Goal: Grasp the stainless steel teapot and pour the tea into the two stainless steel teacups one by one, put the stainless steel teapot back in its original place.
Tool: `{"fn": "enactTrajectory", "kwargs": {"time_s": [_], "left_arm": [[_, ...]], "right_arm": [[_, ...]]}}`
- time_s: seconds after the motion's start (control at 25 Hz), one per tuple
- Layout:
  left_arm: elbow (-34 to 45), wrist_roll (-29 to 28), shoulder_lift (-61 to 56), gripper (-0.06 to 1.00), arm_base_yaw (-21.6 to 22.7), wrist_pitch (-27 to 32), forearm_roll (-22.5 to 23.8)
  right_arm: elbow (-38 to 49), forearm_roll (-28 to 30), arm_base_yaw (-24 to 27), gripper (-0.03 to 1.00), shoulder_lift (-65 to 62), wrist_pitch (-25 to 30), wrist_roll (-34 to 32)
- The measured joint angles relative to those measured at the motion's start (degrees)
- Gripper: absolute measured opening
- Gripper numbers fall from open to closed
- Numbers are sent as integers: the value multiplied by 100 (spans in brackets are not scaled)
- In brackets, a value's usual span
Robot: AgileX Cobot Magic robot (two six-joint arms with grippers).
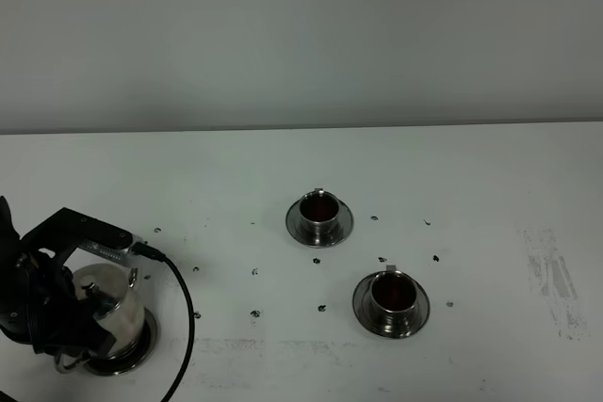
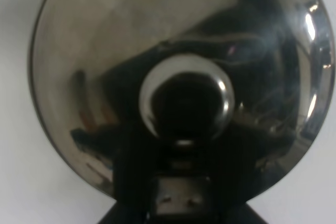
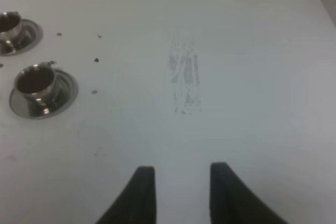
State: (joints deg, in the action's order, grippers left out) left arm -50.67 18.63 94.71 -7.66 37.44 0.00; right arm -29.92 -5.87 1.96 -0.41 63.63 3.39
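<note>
Your teapot (image 1: 111, 313) sits on its saucer (image 1: 141, 350) at the surface's (image 1: 283, 157) near left, under the left gripper (image 1: 57, 322); its jaws' state you cannot tell. Both cups (image 1: 320, 212) (image 1: 391, 295) hold dark tea. Right gripper (image 3: 181, 190) hangs with jaws apart, empty.

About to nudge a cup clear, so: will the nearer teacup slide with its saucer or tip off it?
The nearer teacup sits loose on its saucer, so it would probably slide separately. Polished steel looks slippery. Dark tea inside could slosh over, so push the saucer's rim, slowly.
</note>
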Motion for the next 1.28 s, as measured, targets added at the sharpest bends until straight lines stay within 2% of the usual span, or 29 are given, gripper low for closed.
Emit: {"fn": "enactTrajectory", "kwargs": {"time_s": [0.72,1.0,1.28], "left_arm": [[104,5,37,21,-54,-109,-35],[104,5,37,36,-54,-33,-114],[104,5,-163,38,-54,95,-127]], "right_arm": [[0,0,0,24,0,0,4],[0,0,0,24,0,0,-3],[0,0,0,24,0,0,2]]}}
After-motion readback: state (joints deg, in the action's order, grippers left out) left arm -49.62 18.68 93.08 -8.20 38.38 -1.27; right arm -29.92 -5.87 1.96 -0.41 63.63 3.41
